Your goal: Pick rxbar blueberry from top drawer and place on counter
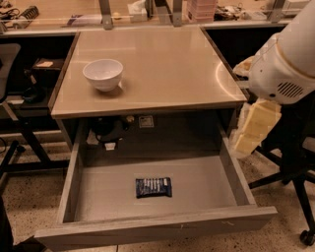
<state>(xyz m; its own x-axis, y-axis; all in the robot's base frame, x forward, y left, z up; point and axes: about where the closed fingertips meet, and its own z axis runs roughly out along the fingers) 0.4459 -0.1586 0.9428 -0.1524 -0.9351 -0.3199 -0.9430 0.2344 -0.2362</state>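
Note:
The rxbar blueberry (153, 187), a small dark blue bar with white lettering, lies flat on the floor of the open top drawer (157, 227), near its middle. The drawer is pulled out below the tan counter (167, 59). My gripper (256, 125), pale yellow under a white arm housing (283, 74), hangs at the right, beside the counter's right front corner and above the drawer's right wall. It holds nothing that I can see and is well apart from the bar.
A white bowl (103, 74) stands on the counter's left half. A cluttered bench with metal uprights (147, 12) runs along the back. A black office chair (295, 167) stands right of the drawer, and dark furniture (15, 98) stands at the left.

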